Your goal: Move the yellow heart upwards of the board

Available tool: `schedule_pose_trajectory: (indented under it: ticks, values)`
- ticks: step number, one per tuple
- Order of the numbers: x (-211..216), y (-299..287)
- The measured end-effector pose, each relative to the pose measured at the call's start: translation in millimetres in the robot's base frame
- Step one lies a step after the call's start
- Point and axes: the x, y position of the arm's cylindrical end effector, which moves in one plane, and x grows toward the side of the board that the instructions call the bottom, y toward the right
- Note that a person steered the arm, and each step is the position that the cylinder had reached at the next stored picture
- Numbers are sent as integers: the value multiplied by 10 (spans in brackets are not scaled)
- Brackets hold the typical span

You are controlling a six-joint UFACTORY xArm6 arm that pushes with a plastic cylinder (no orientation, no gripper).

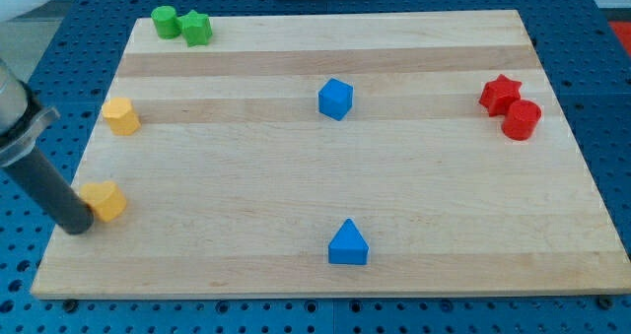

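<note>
**Tip position and block layout on the desk**

No pincer is fitted to this arm; it ends in a dark rod, so no pincer opening can be reported. My tip (76, 226) rests at the desk's (434, 226) left edge, touching the left side of a yellow block (105, 200) at the view's lower left. The lower of the two yellow blocks is the heart. The second yellow block (121, 115) sits above the first, also near the left edge and well apart from the tip.

At the top left corner, a green cylinder (165, 22) and a green star (197, 28) touch each other. A blue cube (335, 99) lies near the centre. A blue triangle (348, 243) lies near the bottom edge, below the cube. At the right, a red star (500, 94) touches a red cylinder (522, 119).
</note>
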Motion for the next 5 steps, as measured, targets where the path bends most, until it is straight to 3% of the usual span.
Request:
schedule_pose_trajectory:
  ticks: [3,5]
  values:
    - [-479,342]
    - [-564,832]
